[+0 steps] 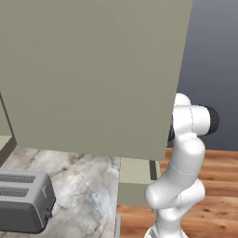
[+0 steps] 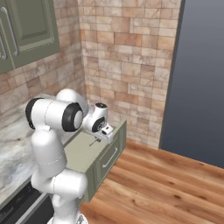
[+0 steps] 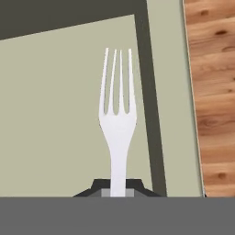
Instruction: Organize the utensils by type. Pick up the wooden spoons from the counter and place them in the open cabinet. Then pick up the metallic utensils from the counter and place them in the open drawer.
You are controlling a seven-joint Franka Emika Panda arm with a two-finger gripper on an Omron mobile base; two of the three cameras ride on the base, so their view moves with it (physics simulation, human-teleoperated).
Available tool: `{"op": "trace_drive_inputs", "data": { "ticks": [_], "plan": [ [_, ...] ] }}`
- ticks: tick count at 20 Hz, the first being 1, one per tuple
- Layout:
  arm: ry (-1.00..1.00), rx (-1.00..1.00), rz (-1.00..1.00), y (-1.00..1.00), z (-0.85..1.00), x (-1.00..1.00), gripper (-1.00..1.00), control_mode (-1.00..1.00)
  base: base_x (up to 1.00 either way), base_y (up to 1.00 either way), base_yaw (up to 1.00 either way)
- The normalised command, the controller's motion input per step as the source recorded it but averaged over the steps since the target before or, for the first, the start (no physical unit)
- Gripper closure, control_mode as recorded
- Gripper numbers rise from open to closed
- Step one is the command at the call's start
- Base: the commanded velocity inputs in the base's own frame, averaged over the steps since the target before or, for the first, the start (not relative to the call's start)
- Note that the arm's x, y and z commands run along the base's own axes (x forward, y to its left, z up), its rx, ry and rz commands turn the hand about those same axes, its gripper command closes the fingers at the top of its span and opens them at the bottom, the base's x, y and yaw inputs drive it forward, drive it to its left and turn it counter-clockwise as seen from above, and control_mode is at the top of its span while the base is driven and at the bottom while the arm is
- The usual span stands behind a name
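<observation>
My gripper [image 3: 118,186] is shut on the handle of a white fork [image 3: 117,114], its tines pointing away from the hand. The fork hangs just above the pale olive floor of the open drawer [image 3: 55,114], near the drawer's dark side wall. From the right base view, the gripper [image 2: 104,131] hovers over the open drawer [image 2: 111,151] with the thin fork [image 2: 94,141] slanting down from it. The open cabinet's door [image 1: 93,69] stands wide above the marbled counter [image 1: 83,186]. The wooden spoons are out of view.
A grey toaster [image 1: 23,200] sits on the counter at the lower left. Wood floor [image 2: 153,188] lies beyond the drawer front. Closed olive wall cupboards [image 2: 26,30] hang on the brick wall [image 2: 127,57]. A dark grey wall stands to the right.
</observation>
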Motion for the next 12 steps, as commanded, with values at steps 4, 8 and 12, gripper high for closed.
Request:
{"op": "trace_drive_inputs", "data": {
  "ticks": [4,8,12],
  "plan": [
    [0.01,0.00,0.00,0.03,-0.30,0.18,1.00,-1.00,0.00,0.00,0.00],
    [0.00,0.00,0.00,0.00,-0.33,0.17,1.00,-1.00,0.00,0.00,0.00],
    [0.00,0.00,0.00,0.00,-0.33,0.14,1.00,-1.00,0.00,0.00,0.00]
  ]
}}
